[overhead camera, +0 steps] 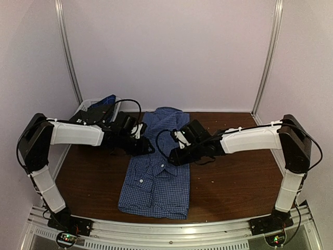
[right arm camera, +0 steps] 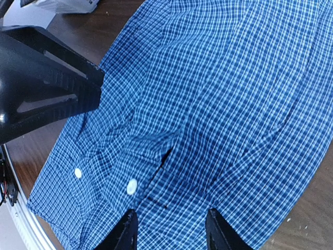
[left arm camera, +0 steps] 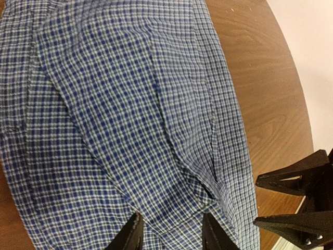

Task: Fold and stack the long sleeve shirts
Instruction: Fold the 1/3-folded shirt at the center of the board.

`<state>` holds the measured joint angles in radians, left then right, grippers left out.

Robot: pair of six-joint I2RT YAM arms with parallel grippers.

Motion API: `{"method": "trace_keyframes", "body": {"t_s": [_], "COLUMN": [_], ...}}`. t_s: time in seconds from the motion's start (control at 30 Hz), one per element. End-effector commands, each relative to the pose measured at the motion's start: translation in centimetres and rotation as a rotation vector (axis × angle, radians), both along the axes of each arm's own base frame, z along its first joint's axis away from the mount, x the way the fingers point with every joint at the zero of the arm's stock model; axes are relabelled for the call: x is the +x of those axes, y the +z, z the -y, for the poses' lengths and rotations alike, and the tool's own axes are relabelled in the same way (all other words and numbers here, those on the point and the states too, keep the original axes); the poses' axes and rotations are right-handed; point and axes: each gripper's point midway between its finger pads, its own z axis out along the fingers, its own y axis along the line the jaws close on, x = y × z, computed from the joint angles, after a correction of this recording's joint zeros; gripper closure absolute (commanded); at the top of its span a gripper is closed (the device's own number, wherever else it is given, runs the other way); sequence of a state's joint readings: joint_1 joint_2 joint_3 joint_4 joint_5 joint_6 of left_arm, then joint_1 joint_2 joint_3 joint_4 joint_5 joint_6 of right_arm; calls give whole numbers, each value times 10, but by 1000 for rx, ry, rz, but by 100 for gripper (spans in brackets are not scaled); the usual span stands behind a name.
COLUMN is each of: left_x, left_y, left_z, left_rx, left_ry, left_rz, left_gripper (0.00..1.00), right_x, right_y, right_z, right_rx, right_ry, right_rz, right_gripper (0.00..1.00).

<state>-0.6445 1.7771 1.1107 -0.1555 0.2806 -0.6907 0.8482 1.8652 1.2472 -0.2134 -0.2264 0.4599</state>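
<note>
A blue-and-white checked long sleeve shirt (overhead camera: 156, 174) lies flat down the middle of the brown table, partly folded into a long strip with its sleeves folded in. My left gripper (overhead camera: 148, 147) hovers open over the shirt's left edge; the left wrist view shows checked cloth (left arm camera: 130, 120) between and beyond the spread fingers, nothing gripped. My right gripper (overhead camera: 174, 156) hovers open over the shirt's middle right; the right wrist view shows a cuff with white buttons (right arm camera: 132, 186) and folded cloth (right arm camera: 218, 94) below the spread fingers. The two grippers face each other closely.
A white basket (overhead camera: 89, 108) holding dark blue clothing (overhead camera: 103, 102) stands at the back left corner. Bare brown table (overhead camera: 234, 177) lies right of the shirt, and also left of it. Pale walls enclose the table. A metal rail (overhead camera: 171, 226) runs along the near edge.
</note>
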Motion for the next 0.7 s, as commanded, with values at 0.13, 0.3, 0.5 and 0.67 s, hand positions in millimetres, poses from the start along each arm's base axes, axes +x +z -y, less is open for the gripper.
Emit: {"method": "trace_keyframes", "body": {"t_s": [0.13, 0.3, 0.5, 0.67], "left_x": [-37, -44, -48, -51], "left_y": [12, 6, 0, -7], "left_z": [35, 41, 39, 35], "left_rx": [-105, -108, -97, -82], "left_ry": [-107, -124, -124, -120], "left_rz": [10, -6, -18, -28], "left_gripper": [60, 60, 61, 61], "right_x": [-32, -39, -37, -32], "right_y": [-24, -41, -46, -48], "right_z": [14, 17, 9, 8], "right_rx": [-37, -62, -88, -108], "right_ry": [-79, -92, -91, -114], "right_rz": [-46, -66, -56, -34], "right_gripper": [54, 51, 43, 40]}}
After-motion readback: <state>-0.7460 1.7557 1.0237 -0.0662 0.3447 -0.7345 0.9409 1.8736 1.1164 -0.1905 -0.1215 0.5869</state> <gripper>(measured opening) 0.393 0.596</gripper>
